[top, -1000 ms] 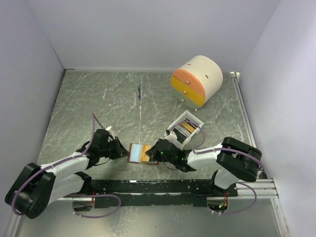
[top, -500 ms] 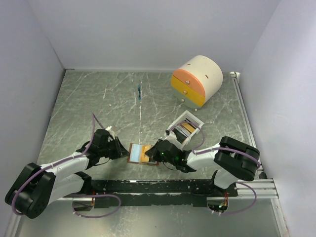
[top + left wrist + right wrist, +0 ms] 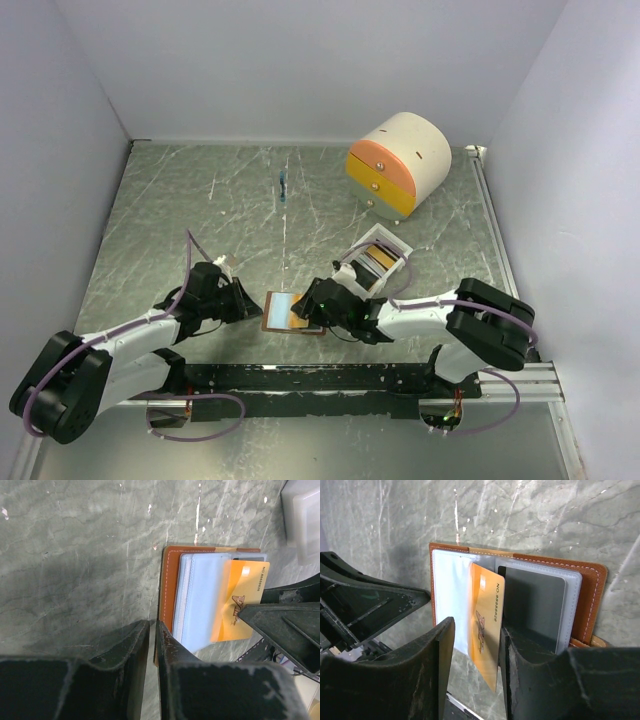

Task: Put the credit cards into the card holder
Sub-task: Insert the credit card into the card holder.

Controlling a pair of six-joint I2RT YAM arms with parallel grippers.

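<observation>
white left arm (image 3: 135, 338), white right arm (image 3: 415, 318), black joints (image 3: 62, 388), purple cables (image 3: 188, 262), black jaws

Card holder (image 3: 288, 310) lies open on tabletop (image 3: 200, 220), near-edge ctr, btwn left tool (image 3: 252, 302) at its left edge & right tool (image 3: 314, 308) at its right. One credit card (image 3: 487, 625) sticks out of a pocket, btwn right tool's fingers; second card (image 3: 532, 605) in pocket just beside. Tray (image 3: 398, 245) behind-right of holder; drawer box (image 3: 400, 160) far back right.
</observation>
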